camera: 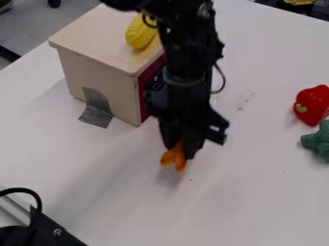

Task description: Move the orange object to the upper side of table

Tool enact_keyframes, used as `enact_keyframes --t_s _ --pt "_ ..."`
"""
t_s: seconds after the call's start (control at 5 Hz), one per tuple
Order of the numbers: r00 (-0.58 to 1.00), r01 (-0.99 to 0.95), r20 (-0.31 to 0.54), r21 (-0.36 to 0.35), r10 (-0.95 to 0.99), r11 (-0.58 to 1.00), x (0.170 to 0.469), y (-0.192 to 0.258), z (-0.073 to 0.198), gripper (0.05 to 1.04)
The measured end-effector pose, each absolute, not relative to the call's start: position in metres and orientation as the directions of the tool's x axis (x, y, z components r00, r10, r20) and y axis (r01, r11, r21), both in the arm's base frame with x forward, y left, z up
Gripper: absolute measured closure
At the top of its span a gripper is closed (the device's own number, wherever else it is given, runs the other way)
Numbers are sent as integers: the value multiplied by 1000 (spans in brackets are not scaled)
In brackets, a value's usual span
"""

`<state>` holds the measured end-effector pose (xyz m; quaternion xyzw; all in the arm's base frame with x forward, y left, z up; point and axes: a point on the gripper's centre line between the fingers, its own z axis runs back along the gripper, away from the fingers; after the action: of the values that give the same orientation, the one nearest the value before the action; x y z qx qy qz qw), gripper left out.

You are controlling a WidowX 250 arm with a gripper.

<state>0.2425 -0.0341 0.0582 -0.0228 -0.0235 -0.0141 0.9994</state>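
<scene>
The black gripper [182,144] hangs over the middle of the white table [257,202], a little to the right of the wooden box's front. It is shut on the orange object [174,157], which pokes out below the fingertips with a split, two-pronged end. The upper part of the orange object is hidden between the fingers. A faint shadow lies on the table under it.
A wooden box [96,72] with a yellow corn [140,32] on top stands at the upper left, close beside the arm. At the right edge are a red pepper [312,105] and a green object [317,140]. Black hardware [45,230] occupies the lower left corner.
</scene>
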Motion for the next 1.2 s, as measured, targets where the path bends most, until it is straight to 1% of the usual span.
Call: enact_keyframes --t_s 0.2,0.4,0.6,0.8,1.0,1.2 --pt "995 59 87 -63 -53 996 277 -34 73 741" --pt "992 77 105 -69 -70 995 314 -37 70 741" --pt "989 80 129 -51 -73 995 355 -38 64 741" --pt "989 70 136 -25 -66 997 388 -40 59 741" --pt "992 44 121 1 -44 999 420 -41 48 741" --pt "995 24 94 8 -25 1000 447 -43 35 741"
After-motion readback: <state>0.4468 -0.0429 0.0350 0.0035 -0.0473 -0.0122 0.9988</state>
